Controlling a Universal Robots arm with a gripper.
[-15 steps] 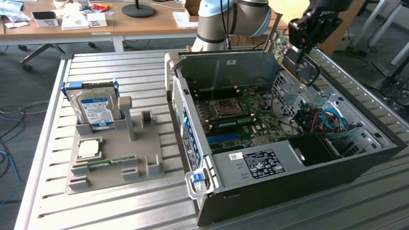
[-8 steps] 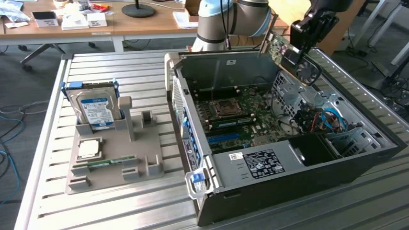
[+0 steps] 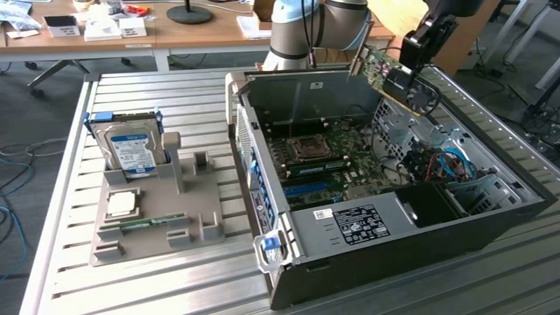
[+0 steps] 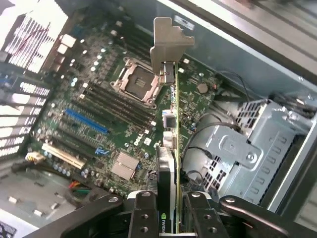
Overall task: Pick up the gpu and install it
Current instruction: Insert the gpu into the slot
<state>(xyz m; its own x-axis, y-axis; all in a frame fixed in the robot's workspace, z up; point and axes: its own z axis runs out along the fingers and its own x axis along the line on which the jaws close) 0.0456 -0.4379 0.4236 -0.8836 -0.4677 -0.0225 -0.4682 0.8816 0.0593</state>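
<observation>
My gripper (image 3: 411, 60) is shut on the gpu (image 3: 394, 75), a green card with a black fan and a silver end bracket, and holds it in the air above the open computer case (image 3: 490, 226). In the wrist view the gpu (image 4: 174, 129) is seen edge-on between my fingers (image 4: 144, 218), its silver bracket (image 4: 168, 42) pointing away from me. Below it lies the green motherboard (image 4: 99, 114) with the bare CPU socket (image 4: 136, 84) and a blue slot (image 4: 85, 120). The card touches nothing in the case.
A grey fixture (image 3: 157, 216) on the slatted metal table (image 3: 114, 289) holds a blue-labelled hard drive (image 3: 131, 147), a CPU chip (image 3: 122, 203) and a memory stick (image 3: 149, 223). The case's drive cage (image 4: 242, 148) and loose cables (image 3: 437, 161) sit beside the gpu.
</observation>
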